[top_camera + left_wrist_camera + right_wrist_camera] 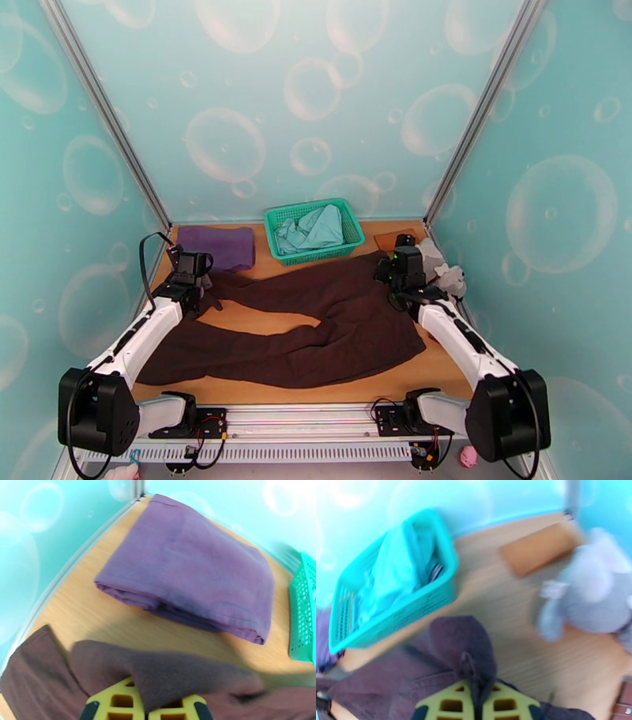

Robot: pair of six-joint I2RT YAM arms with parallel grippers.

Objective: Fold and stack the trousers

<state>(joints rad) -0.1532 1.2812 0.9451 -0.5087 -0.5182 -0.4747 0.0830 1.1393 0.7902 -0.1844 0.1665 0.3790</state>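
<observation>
Teal walls (pixel 237 95) printed with pale soap bubbles enclose a wooden table (pixel 442 371) on three sides. Two white and black robot arms reach forward from the near edge.

Dark brown trousers (pixel 316 331) lie spread across most of the table, with the wider part to the right and the two long legs running off to the left.

The left gripper (pixel 204 290) sits at the far left end of the trousers. Its wrist camera shows the yellow fingers (pixel 114 701) pressed together on a fold of brown fabric (pixel 170 677), lifted a little off the wood. The right gripper (pixel 393 288) sits at the far right edge of the trousers. Its yellow fingers (pixel 505 705) are likewise clamped on a bunched ridge of brown cloth (pixel 462 645).

Along the back of the table, a folded purple cloth (pixel 217 246) lies at the left. A green mesh basket (pixel 316 253) stands in the middle, holding a crumpled pale teal garment (pixel 312 227). At the right lie a flat orange-brown pad (pixel 537 553) and, just beside it, a soft grey bundle (pixel 446 272).
</observation>
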